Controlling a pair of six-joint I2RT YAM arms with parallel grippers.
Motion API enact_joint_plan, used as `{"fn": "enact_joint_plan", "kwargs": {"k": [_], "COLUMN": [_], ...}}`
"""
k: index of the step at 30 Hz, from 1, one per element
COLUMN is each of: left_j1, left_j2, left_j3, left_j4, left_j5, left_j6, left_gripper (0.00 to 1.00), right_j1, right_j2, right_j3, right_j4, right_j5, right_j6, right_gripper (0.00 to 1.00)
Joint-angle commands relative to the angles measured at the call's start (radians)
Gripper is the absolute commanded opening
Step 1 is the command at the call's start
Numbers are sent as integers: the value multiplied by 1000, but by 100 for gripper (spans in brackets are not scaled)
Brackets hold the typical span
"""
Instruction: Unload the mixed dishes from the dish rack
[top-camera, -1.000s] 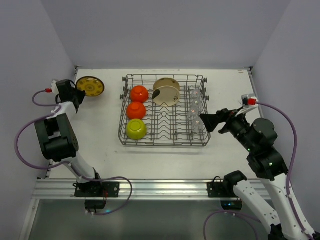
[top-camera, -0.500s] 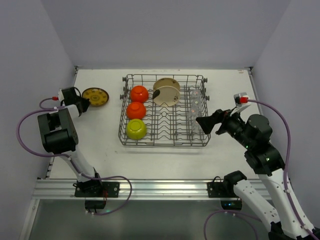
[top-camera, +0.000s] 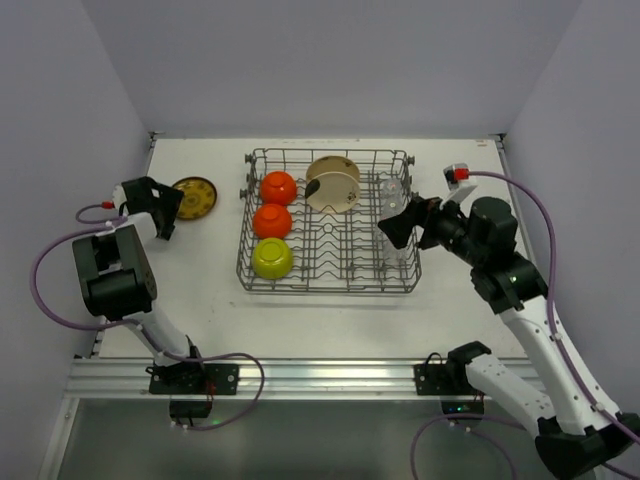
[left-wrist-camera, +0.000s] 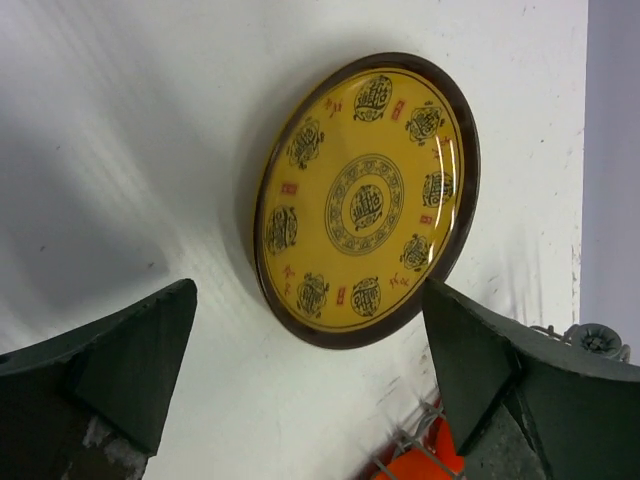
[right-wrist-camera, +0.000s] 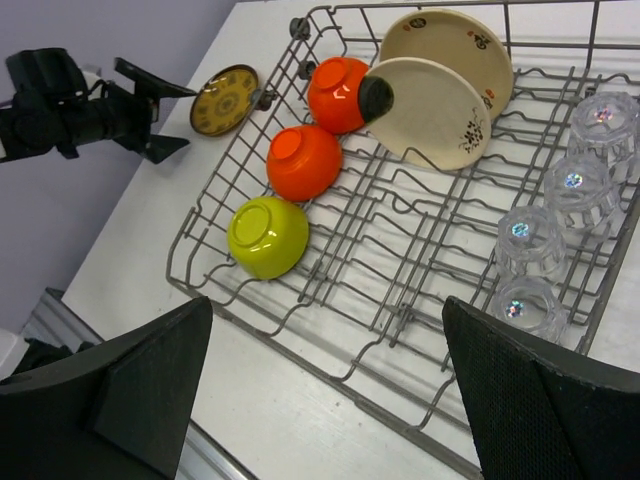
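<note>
Our left claw (top-camera: 170, 212) gaping, facing a yellow plate (top-camera: 194, 197); right claw (top-camera: 393, 228) gaping over the rack (top-camera: 330, 286), half-hiding its glasses (right-wrist-camera: 530, 245).

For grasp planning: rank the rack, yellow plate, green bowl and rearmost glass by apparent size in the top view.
1. Rack
2. Yellow plate and green bowl: they look alike, so not ranked
3. Glass

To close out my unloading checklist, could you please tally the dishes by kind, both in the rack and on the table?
Orange bowls: 2
Yellow-green bowl: 1
Cream plates in the rack: 2
Yellow plate on the table: 1
Clear glasses: 4
Total: 10
</note>
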Motion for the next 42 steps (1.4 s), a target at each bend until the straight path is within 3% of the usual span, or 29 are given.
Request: {"fn": "enact_joint_plan", "kwargs": {"k": [1,7,12,16,21,24,25,33,42], "left_j1": [3,-29,-308,-380,-380,-382,-405,-422,-422], "left_j2": [-106,-351,-583,-857,-1022,-1123,-1183,-1166,-1144], "left_j3": [21,15,-57,-136,-123,-157,-212,-222,-229], "left_j4": [-163,-269,-355,-430,-586,-616,-610,-576,-571], "left_j5": [-53,39,-61,-91,-33,-31,-74,-44,-55], "left_j6": [-4,79,226,316,542,649,613,623,617], "left_gripper": [99,100,100,100,100,100,100,100,100], "right_j1": [-1,0,25,65,100,106,108,109,111], "right_j2": [116,425,541,669,869,950,964,1096,1162], "right_j3": [119,304,283,390,515,577,591,699,676], "right_j4": [62,67,292,268,199,170,159,125,160], "right_j5": [27,19,-152,-43,116,159,158,87,29], "right_j6": [-42,-224,-492,-728,-1003,-1075,-1085,-1151,-1203], "right_gripper": [99,99,99,99,99,99,98,79,67]}}
